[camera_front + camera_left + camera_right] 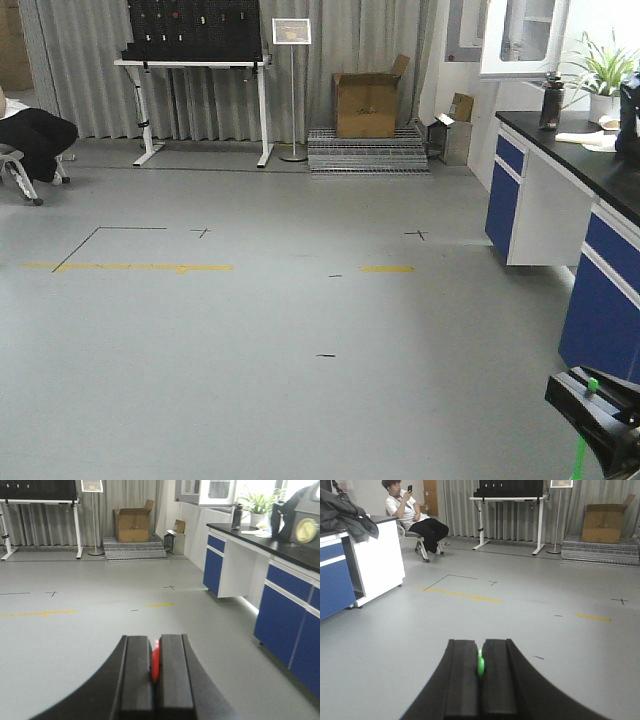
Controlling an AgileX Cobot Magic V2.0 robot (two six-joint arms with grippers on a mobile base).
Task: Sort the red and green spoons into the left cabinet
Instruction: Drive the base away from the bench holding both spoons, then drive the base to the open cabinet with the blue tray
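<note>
Spoons sit one in each tool. The left tool (155,667) is closed, its two black fingers (136,675) pressed together on the red spoon (155,661). Only a thin red sliver of the spoon shows, in the slit between the fingers just behind their tips. The right tool (480,667) is clamped the same way on the green spoon (481,663), a short bright strip caught between its pads. In the front-facing view this tool sits at the lower right corner. The spoon's slim green handle hangs below it and runs off the bottom edge, and a small green bit shows above the fingers.

Both tools are held over bare grey floor. Ahead of the left tool a yellow tape line (160,604) crosses the floor. To its right stands a blue-fronted desk (282,607) with a black top, carrying a potted plant (257,504). Far ahead is an open cardboard box (132,526). Ahead and to the left of the right tool, well apart from it, a seated person (415,517) looks at a phone.
</note>
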